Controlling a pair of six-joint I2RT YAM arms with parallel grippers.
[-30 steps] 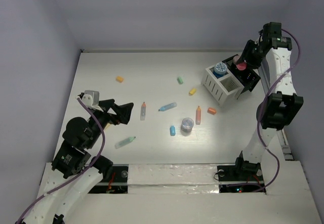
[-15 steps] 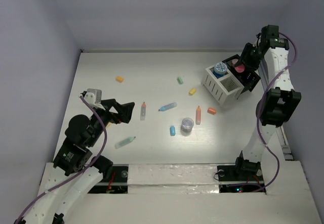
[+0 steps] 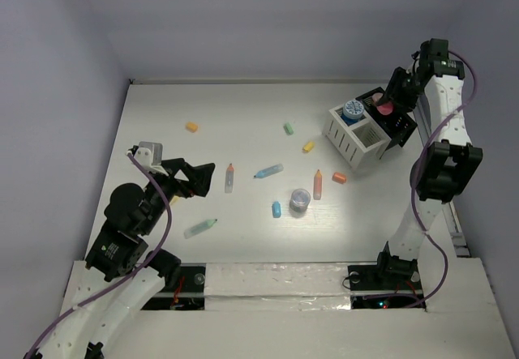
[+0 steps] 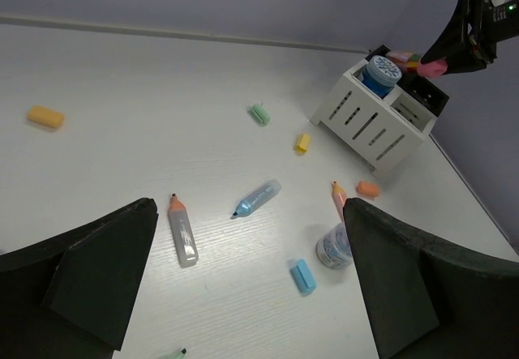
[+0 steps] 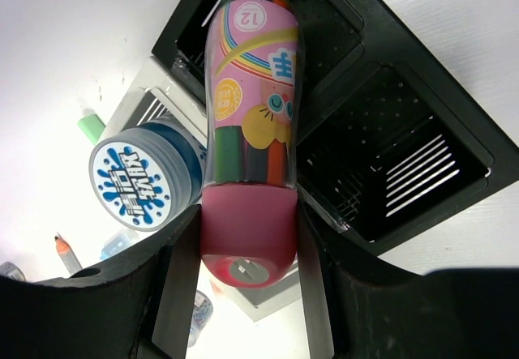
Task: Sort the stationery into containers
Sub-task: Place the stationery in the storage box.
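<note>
Pink jar, pinched at its cap by the right claw, hangs over the organizer beneath, seemingly ready for dropping, while the left claw stands spread.

pink-capped tube tilted over black-white organizer; blue jar in white compartment; markers, capsules scattered.

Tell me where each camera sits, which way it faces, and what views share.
Top external: above and behind the arm bases, looking down on the table; both arms, left hand, right hand show.
Left wrist: on the left arm, looking across the table toward the organizer; its black fingers fill the bottom corners.
Right wrist: on the right arm, looking down at the organizer's black half; its fingers grip a pink jar.
All three share the blue jar in the white half.
</note>
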